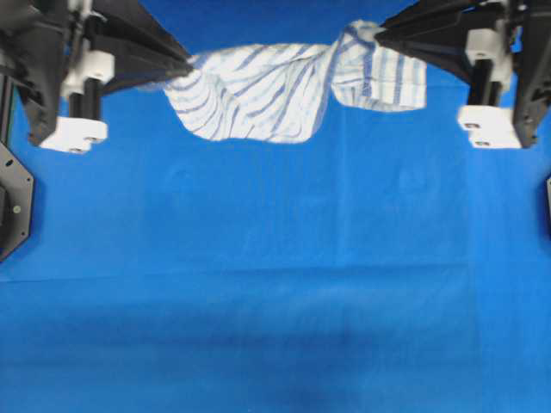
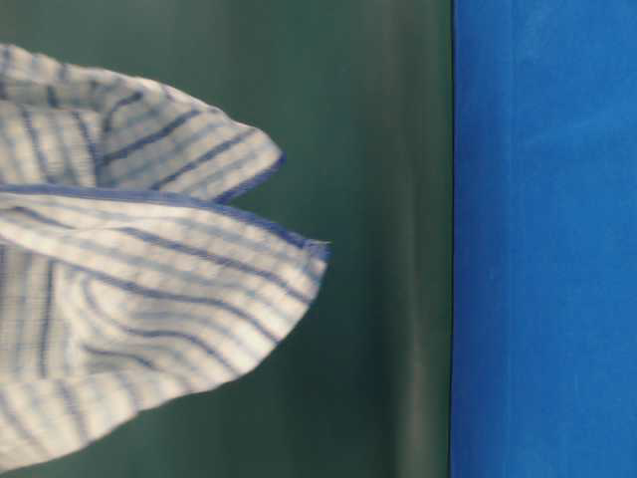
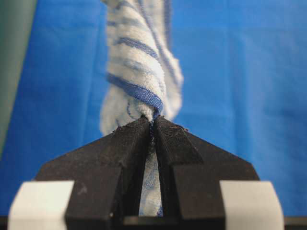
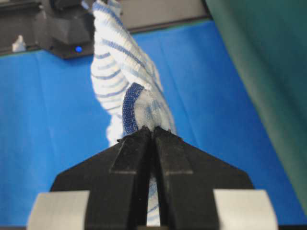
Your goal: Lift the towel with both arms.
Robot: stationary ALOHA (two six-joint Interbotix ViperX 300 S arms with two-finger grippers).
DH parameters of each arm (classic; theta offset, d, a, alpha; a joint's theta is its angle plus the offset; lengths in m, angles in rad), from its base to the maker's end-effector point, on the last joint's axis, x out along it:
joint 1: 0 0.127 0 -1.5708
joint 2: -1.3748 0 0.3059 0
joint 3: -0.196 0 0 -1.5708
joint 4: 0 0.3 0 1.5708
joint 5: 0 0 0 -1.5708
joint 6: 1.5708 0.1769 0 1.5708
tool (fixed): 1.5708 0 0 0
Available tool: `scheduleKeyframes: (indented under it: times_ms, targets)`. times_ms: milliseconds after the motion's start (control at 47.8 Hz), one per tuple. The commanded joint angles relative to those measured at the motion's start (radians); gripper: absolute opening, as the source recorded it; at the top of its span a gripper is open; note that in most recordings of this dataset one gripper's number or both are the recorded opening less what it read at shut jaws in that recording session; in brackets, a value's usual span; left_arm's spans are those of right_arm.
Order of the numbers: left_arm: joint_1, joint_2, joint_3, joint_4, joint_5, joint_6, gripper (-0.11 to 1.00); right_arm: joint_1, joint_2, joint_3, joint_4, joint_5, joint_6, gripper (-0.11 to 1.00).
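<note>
Overhead: the towel (image 1: 275,95) hangs stretched between both arms above the blue sheet (image 1: 275,284), sagging in the middle. The left gripper (image 1: 188,65) pinches the towel's left end, the right gripper (image 1: 379,36) its right end.

Table level: the towel (image 2: 139,269) fills the left side, clear of the sheet (image 2: 547,239).

Left wrist: jaws clamped on a bunched towel (image 3: 139,76) edge, the sheet (image 3: 240,72) behind.

Right wrist: jaws clamped on the towel's (image 4: 124,72) hemmed corner, which twists away over the sheet (image 4: 48,120)
</note>
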State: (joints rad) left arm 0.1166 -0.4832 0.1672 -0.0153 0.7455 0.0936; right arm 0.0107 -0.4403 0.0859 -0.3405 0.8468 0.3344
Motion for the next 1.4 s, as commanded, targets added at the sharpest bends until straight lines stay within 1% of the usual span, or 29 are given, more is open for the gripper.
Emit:
scheduleKeyframes:
  times_ms: [0, 439, 481, 502, 523, 544, 628, 670, 711, 753, 774, 816, 942, 1046, 1130, 1235, 1381]
  targets:
    - [0.002, -0.012, -0.037, 0.002, 0.000, 0.000, 0.04, 0.008, -0.012, -0.035, -0.003, 0.005, -0.015, 0.02]
    - [0.003, -0.012, -0.020, 0.002, -0.015, 0.006, 0.06, 0.006, -0.005, -0.034, -0.002, -0.006, -0.063, 0.03]
    - [0.003, -0.014, -0.017, 0.002, -0.025, 0.006, 0.12, 0.008, -0.005, -0.032, -0.003, -0.006, -0.063, 0.05]
    - [0.005, -0.014, -0.014, 0.002, -0.031, 0.005, 0.17, 0.008, -0.005, -0.032, -0.003, -0.006, -0.063, 0.09]
    - [0.003, -0.015, -0.011, 0.002, -0.037, 0.003, 0.22, 0.006, -0.003, -0.032, -0.003, -0.006, -0.063, 0.14]
    - [0.002, -0.020, -0.006, 0.002, -0.044, 0.003, 0.28, 0.006, -0.003, -0.032, -0.003, -0.006, -0.063, 0.22]
    - [0.000, -0.029, 0.009, 0.000, -0.064, 0.002, 0.54, 0.006, 0.003, -0.029, -0.003, -0.003, -0.067, 0.46]
    - [0.000, -0.037, 0.017, -0.002, -0.069, 0.002, 0.66, 0.008, 0.006, -0.029, -0.005, -0.002, -0.067, 0.57]
    - [0.000, -0.043, 0.026, -0.002, -0.071, 0.002, 0.77, 0.006, 0.006, -0.028, -0.005, 0.002, -0.066, 0.65]
    - [-0.002, -0.049, 0.037, -0.003, -0.072, 0.000, 0.85, 0.006, 0.006, -0.025, -0.006, 0.002, -0.064, 0.69]
    - [-0.002, -0.051, 0.040, -0.002, -0.072, -0.002, 0.89, 0.006, 0.006, -0.023, -0.005, 0.000, -0.063, 0.69]
    - [-0.002, -0.055, 0.052, -0.003, -0.072, -0.002, 0.93, 0.008, 0.006, -0.021, -0.005, 0.000, -0.058, 0.66]
    - [-0.011, -0.069, 0.094, -0.005, -0.078, -0.005, 0.93, 0.006, 0.006, -0.005, -0.005, 0.000, -0.049, 0.67]
    - [-0.025, -0.066, 0.143, -0.005, -0.097, -0.005, 0.93, 0.008, 0.008, 0.048, 0.002, -0.011, -0.037, 0.67]
    - [-0.031, -0.054, 0.212, -0.005, -0.147, -0.005, 0.93, 0.012, 0.012, 0.104, 0.003, -0.034, -0.018, 0.67]
    - [-0.032, -0.037, 0.295, -0.005, -0.230, -0.005, 0.93, 0.012, 0.023, 0.198, 0.003, -0.077, 0.011, 0.67]
    - [-0.043, 0.000, 0.410, -0.011, -0.377, -0.006, 0.93, 0.012, 0.038, 0.311, 0.003, -0.160, 0.067, 0.67]
